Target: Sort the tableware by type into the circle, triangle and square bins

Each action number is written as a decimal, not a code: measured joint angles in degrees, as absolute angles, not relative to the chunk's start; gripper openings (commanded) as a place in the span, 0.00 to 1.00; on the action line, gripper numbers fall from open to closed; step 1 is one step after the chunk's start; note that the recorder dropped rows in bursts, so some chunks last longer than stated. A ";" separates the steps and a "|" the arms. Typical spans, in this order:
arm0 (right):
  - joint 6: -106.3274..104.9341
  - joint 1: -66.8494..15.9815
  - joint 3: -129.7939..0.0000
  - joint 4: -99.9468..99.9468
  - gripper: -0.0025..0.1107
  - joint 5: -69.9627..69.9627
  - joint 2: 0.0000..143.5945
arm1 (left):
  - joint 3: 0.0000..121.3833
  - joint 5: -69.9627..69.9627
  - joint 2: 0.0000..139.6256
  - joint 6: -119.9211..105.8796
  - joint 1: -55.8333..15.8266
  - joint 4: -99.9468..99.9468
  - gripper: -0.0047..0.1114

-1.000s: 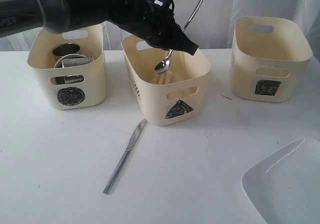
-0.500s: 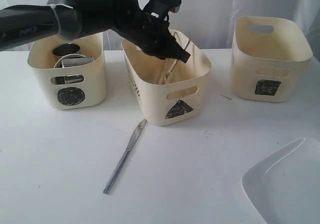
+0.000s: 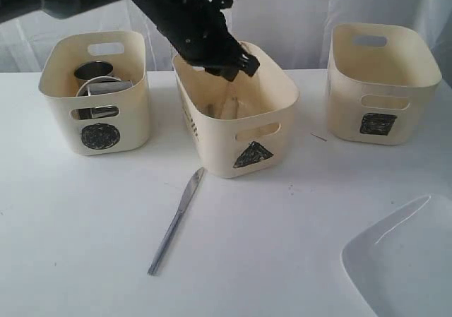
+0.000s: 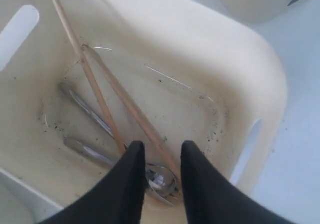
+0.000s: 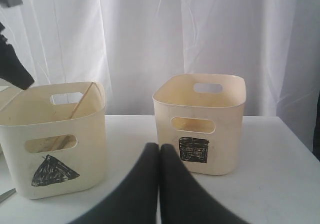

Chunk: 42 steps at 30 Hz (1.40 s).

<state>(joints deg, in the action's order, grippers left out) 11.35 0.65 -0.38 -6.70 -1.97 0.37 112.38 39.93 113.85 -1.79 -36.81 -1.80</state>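
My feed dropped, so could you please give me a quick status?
Left gripper open, empty, over triangle bin. Right gripper shut, empty. Spoon, chopsticks in bin; knife, plate on table. Nothing in the way.

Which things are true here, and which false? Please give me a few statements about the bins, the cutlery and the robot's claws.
1. A knife lies on the table near the triangle bin. True.
2. The left gripper holds a spoon. False: its jaws stand apart and empty; the spoon lies in the triangle bin.
3. The chopsticks lie on the table. False: they lean inside the triangle bin.
4. The right gripper is shut. True.
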 measured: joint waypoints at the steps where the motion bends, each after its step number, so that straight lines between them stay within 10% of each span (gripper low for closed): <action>1: 11.35 0.65 -0.38 -6.70 0.02 -1.97 0.37 | 112.41 40.71 112.97 -1.79 -36.81 -1.80 0.31; 28: 11.35 0.65 -0.38 -6.70 0.02 -1.97 0.37 | 80.20 44.20 100.59 -2.49 -36.81 -2.28 0.31; 42: 11.35 0.65 -0.38 -6.70 0.02 -1.97 0.37 | 66.80 29.07 99.78 -4.53 -36.81 -7.69 0.49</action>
